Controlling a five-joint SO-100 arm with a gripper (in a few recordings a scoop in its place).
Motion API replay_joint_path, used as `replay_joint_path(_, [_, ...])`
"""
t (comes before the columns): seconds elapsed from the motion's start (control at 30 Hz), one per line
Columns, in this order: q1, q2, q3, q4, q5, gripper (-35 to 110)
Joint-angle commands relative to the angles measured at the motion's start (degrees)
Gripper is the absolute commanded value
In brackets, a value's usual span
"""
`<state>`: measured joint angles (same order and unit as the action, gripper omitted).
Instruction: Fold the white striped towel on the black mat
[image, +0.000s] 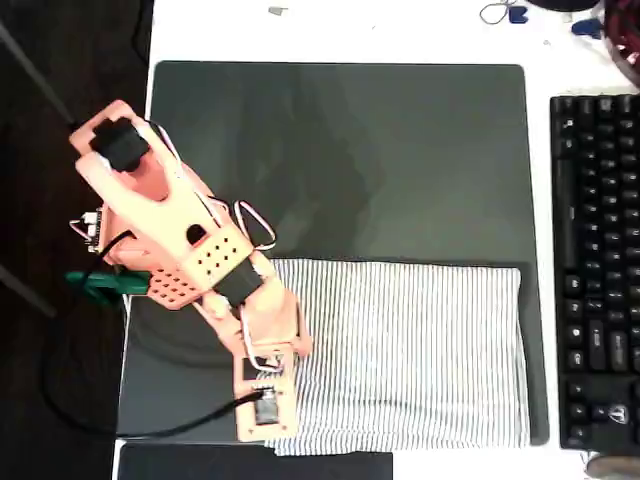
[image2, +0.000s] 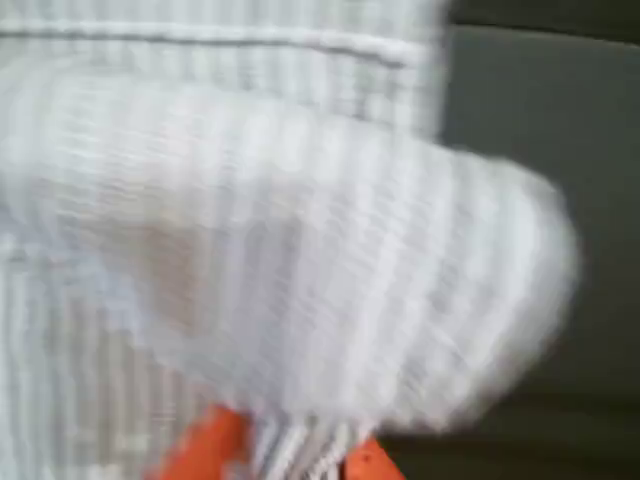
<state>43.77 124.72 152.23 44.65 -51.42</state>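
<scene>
tool pinching soft pinstriped white striped towel, matte black mat beneath.

Setting: office or home desk workstation.
Surface: white tabletop, seen in the overhead view.
Desk mat: large black mat covering most of the tabletop.
Keyboard: black keyboard along the tabletop's right edge, just beside the mat.
Cabling: loose cable near the far right corner; black lead off the left edge.
Floor: dark, left of the tabletop.
</scene>
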Motion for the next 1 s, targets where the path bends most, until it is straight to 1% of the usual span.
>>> replay_joint_path(0.0, [-1.23, -3.78, -1.49, -2.02, 0.62, 0])
replay_joint_path(0.07, [-1.23, -5.19, -3.87, 0.18, 0.7, 0])
replay_joint_path(0.13, [-0.35, -5.36, -7.21, 5.01, 0.44, 0])
replay_joint_path(0.2, [1.14, -3.96, -11.69, 13.62, 0.35, 0])
replay_joint_path(0.3, [4.39, 0.26, -18.19, 25.22, -3.16, 0])
replay_joint_path(0.43, [7.56, 2.99, -29.18, 37.71, -6.86, 0])
replay_joint_path(0.63, [7.29, 0.35, -45.62, 54.05, -6.15, 0])
replay_joint_path(0.8, [1.41, -2.72, -46.93, 50.54, -2.99, 0])
replay_joint_path(0.97, [-7.03, -14.33, -51.15, 45.26, -0.79, 0])
